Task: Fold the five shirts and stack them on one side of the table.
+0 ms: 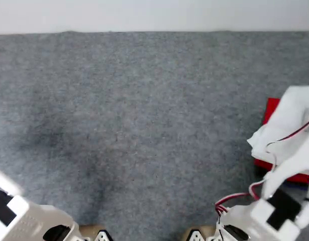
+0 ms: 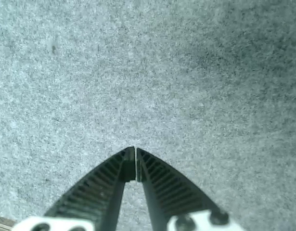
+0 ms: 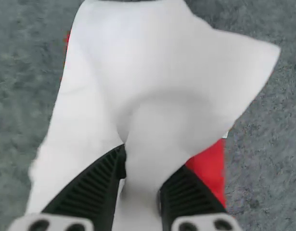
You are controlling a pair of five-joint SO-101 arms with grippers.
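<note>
**White shirt in the right claw, at the table's right edge**

The white shirt [image 1: 290,118] is sitting at the far right side of the table [image 1: 144,100], partly running out past the edge of the high view. It is lying over a red shirt [image 1: 271,109], which is peeking out beyond it toward the wall [image 1: 144,15] and again on the near side, next to the right arm [image 1: 275,211].

In the right wrist view the right gripper [image 3: 140,168] is clamping a bunched fold of the white shirt [image 3: 152,96]. The cloth is filling the gap between the two black ribbed fingers [image 3: 102,178] and spreading out wide beyond them. One corner is sticking out to the side over the grey felt. A strip of the red shirt [image 3: 208,163] is showing beneath the white cloth, just beside one finger. Whether the white shirt is hanging clear of the red one or resting on it, I cannot tell.

The left arm [image 1: 28,218] is sitting at the near left corner, well apart from both shirts. Its left gripper [image 2: 135,150] is closed on nothing, the fingertips meeting above bare grey felt [image 2: 138,72].

Red and white wires [image 1: 234,198] are looping out from the base of the right arm.
</note>
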